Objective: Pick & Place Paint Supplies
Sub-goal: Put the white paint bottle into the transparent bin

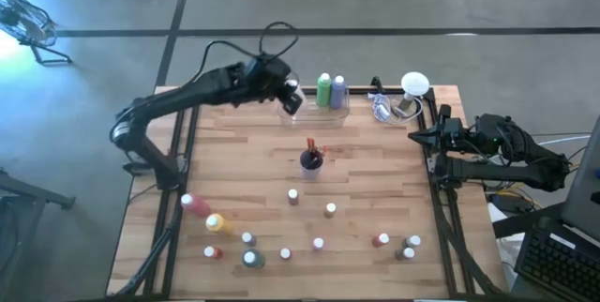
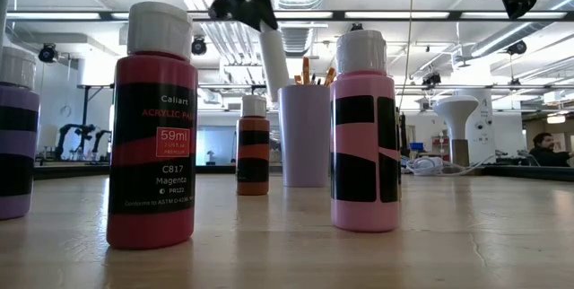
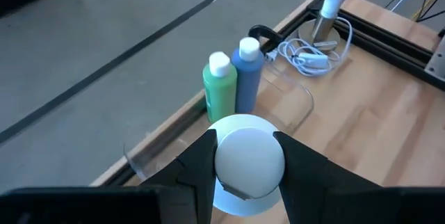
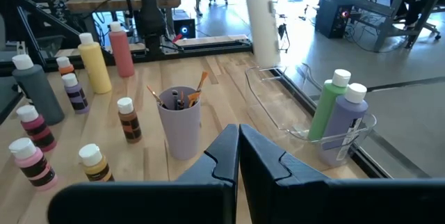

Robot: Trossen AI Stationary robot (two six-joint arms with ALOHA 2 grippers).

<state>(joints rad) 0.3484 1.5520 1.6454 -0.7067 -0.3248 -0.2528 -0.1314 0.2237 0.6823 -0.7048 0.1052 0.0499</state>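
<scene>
Left gripper (image 3: 245, 156) pinching a tall white bottle (image 3: 248, 156) by its round cap, one dark finger on each side; jaws partly spread to the cap's width. Bottle hangs upright in the air, clear of the table, above the near end of a clear plastic tray (image 1: 317, 107) at the table's far edge. In the right wrist view the same white bottle (image 4: 263, 26) shows lifted over the tray's (image 4: 278, 106) rim.

Inside the tray: a green bottle (image 3: 220, 88) and a blue bottle (image 3: 247, 76), both white-capped, upright, touching side by side.

Mid-table: a lavender cup (image 1: 311, 162) holding thin brushes (image 4: 182, 96), bristles up. Nearer edge: scattered small bottles, upright, among them a magenta one (image 2: 152, 127), a pink one (image 2: 365, 132), an orange-brown one (image 2: 254, 145). A tall yellow bottle (image 1: 218, 223) and a tall pink bottle (image 1: 196, 203) stand near the left edge.

Right gripper (image 4: 238, 144) pressed together, empty, parked at the table's right side. White lamp-like object (image 1: 413, 91) with coiled cable at far right corner.
</scene>
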